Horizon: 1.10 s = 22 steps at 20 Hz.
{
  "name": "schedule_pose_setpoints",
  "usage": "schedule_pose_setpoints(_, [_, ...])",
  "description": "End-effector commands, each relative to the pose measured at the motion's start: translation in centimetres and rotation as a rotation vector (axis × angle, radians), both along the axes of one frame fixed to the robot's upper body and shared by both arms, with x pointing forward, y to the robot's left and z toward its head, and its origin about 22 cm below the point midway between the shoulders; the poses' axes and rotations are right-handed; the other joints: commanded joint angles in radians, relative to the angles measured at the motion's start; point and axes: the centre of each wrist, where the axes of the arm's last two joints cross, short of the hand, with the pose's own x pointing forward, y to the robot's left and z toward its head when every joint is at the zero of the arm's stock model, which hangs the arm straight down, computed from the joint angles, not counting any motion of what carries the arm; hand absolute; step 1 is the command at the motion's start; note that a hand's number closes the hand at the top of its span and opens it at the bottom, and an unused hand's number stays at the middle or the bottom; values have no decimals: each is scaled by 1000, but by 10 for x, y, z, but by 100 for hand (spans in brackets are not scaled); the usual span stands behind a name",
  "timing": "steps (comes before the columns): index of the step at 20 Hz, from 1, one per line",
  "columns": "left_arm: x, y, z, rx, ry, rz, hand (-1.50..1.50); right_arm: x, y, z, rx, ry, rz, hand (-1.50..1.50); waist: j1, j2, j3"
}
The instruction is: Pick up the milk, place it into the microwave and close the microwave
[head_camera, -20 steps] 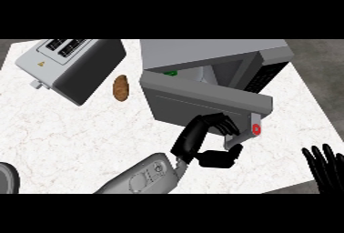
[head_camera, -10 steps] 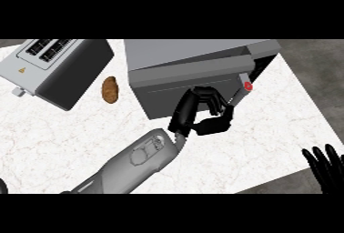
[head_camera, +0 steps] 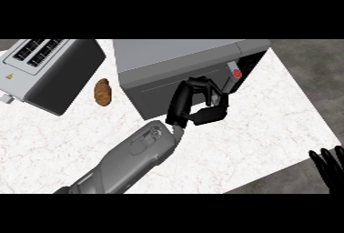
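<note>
Evidently the task is at its closing step. The microwave (head_camera: 178, 57) sits at the counter's (head_camera: 255, 127) far edge, about midway along it, and its grey door (head_camera: 161, 93) lies flush with the body, with the dark control panel on the side where the red button (head_camera: 236, 73) shows. The milk appears nowhere on the counter. It is judged to be inside the microwave, behind the door, though that cannot be confirmed from this view. The left hand (head_camera: 183, 103) comes in from the counter's near-left side, its forearm angled up toward the door. Its fingers and thumb are curled into a narrow arch set against the door's front near its free edge, and nothing can be seen held between them. That placement makes sense, since pressing far from the hinge swings the panel most easily. The right hand (head_camera: 328, 164) rests at the counter's near-right corner, fingers up and relaxed, well apart from the work. A toaster (head_camera: 50, 68) occupies the far-left corner and a potato (head_camera: 102, 92) lies between it and the microwave, both clear of the door's swing. No push remains, by this judgement, to seat the door.
</note>
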Motion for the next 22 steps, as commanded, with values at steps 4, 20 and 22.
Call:
schedule_pose_setpoints(4, [23,-2,19,-31,-31,36,150,-1,-3,9,21,-15,39,-150,-27,14,3])
schedule_pose_setpoints(20, [22,2,7,-58,-54,72,150,-3,-5,32,30,-64,83,-150,-51,19,3])
schedule_pose_setpoints(22, [24,0,12,-61,-64,75,150,-6,-9,34,22,-42,83,-150,-53,15,3])
